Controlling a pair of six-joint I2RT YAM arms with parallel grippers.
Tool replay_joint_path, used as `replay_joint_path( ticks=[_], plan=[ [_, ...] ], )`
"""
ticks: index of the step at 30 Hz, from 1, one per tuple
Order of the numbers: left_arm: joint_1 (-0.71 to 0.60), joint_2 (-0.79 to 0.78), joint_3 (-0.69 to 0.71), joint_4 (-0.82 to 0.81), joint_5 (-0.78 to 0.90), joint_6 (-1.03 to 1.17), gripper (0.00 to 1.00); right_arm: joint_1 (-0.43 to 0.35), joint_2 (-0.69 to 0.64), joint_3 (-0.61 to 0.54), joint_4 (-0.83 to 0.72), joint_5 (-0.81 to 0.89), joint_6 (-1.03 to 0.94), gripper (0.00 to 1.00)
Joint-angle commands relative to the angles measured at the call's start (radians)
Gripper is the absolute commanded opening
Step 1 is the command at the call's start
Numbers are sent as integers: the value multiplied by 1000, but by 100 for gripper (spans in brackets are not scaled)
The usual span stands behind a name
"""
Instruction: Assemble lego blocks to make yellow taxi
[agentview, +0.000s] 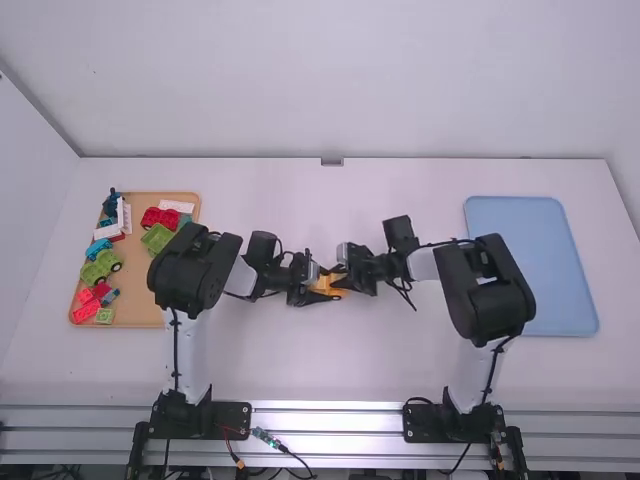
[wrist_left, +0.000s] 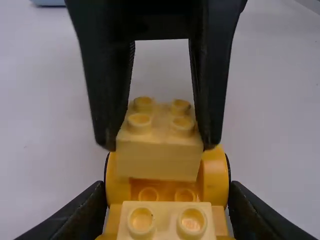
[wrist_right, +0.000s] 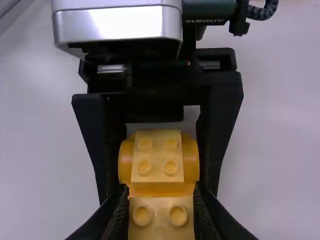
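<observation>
- White surface (agentview: 300, 370) spreads under both arms, with a plain pale wall (agentview: 330, 80) behind it.
- Near the left edge of the surface lies an orange tray (agentview: 140, 308), holding red pieces (agentview: 84, 310), green pieces (agentview: 100, 268), blue pieces (agentview: 99, 249) and white pieces (agentview: 178, 206), set close together.
- Toward the right edge lies a light blue tray (agentview: 530, 265), well apart from the orange one.
- Between the trays, the two arms reach toward each other, and the left hand (agentview: 322, 284) and right hand (agentview: 342, 279) meet over the surface.
- The left wrist view shows the left hand (wrist_left: 167, 192) grasping an orange-yellow base (wrist_left: 215, 177), one finger at either side of its rounded parts.
- On the near end of that base sits a pale yellow block (wrist_left: 165, 225); in the right wrist view its four studs show.
- The right wrist view shows the right hand (wrist_right: 160, 195) clenched on a second pale yellow block (wrist_right: 162, 227), its fingers along opposite sides.
- That second block is over the far end of the base, studs showing; whether it is pressed onto the base, I cannot tell.
- Two studs of the base show between the blocks.
</observation>
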Motion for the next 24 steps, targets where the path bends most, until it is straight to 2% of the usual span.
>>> replay_joint_path(
  ticks=[1, 12, 24],
  plan=[
    [-1, 11, -3, -11, -68, 0, 44, 2, 14, 0, -12, 58, 29, 26],
    [-5, 11, -1, -10, -68, -1, 43, 5, 14, 0, -18, 58, 40, 25],
    [2, 11, -2, -8, -68, 0, 43, 76, 14, 0, -7, 117, 29, 22]
  ],
)
